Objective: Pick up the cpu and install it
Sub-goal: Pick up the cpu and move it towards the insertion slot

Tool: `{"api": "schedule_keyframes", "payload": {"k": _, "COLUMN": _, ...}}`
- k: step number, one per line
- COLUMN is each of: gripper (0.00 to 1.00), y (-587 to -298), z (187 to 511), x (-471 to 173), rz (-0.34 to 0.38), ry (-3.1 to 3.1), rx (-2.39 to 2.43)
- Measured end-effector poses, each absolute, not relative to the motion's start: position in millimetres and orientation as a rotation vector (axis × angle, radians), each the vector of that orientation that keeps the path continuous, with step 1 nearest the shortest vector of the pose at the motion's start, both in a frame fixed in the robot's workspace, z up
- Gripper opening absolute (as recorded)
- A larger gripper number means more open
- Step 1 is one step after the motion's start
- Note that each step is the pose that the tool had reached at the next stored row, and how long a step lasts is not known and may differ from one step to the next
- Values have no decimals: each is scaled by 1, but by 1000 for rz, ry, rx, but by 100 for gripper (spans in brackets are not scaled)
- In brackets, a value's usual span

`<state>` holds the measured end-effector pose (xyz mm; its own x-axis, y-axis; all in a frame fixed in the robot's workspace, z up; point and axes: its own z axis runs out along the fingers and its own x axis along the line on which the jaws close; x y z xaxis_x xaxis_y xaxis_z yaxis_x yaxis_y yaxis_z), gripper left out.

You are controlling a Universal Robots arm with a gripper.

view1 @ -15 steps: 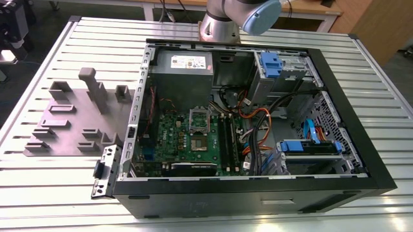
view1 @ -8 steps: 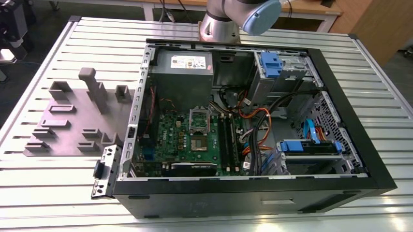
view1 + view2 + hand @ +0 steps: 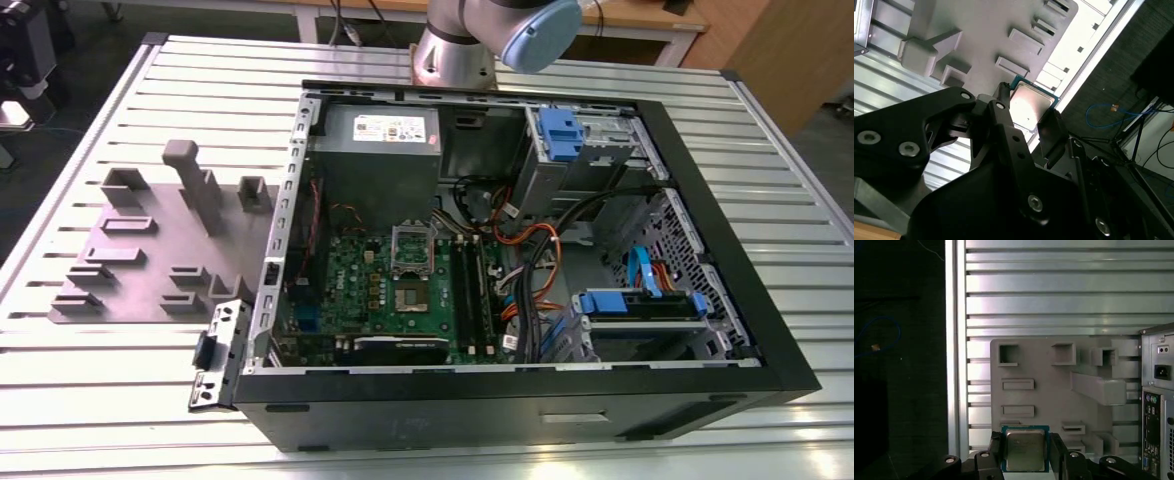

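Silver and square, the cpu (image 3: 1024,450) is pinched on two sides by the black fingers (image 3: 995,446) of the end effector (image 3: 1026,449). Under the end effector lies a grey plate (image 3: 1049,375) with small pockets, on the ribbed metal bench (image 3: 1054,300). Off to one side stands the open computer case (image 3: 534,410). Inside it are a green board (image 3: 360,290), cables (image 3: 527,245) and blue holders (image 3: 641,303).

On my exterior feed I see a ribbed metal tabletop (image 3: 767,140) carrying an open black computer case (image 3: 534,420). Inside it I make out a green circuit board (image 3: 354,285), a grey power supply (image 3: 380,150), blue drive brackets (image 3: 641,303) and orange cables (image 3: 527,245). A grey-purple moulded plate (image 3: 154,250) with upright blocks lies just beside the case, toward the exterior view's left.
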<state>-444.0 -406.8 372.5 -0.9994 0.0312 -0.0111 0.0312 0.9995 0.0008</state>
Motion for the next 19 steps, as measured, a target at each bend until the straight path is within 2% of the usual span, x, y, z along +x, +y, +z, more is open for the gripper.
{"api": "schedule_keyframes", "payload": {"k": 19, "gripper": 47, "y": -407, "z": 380, "x": -444, "rz": 1, "ry": 3130, "rx": 49}}
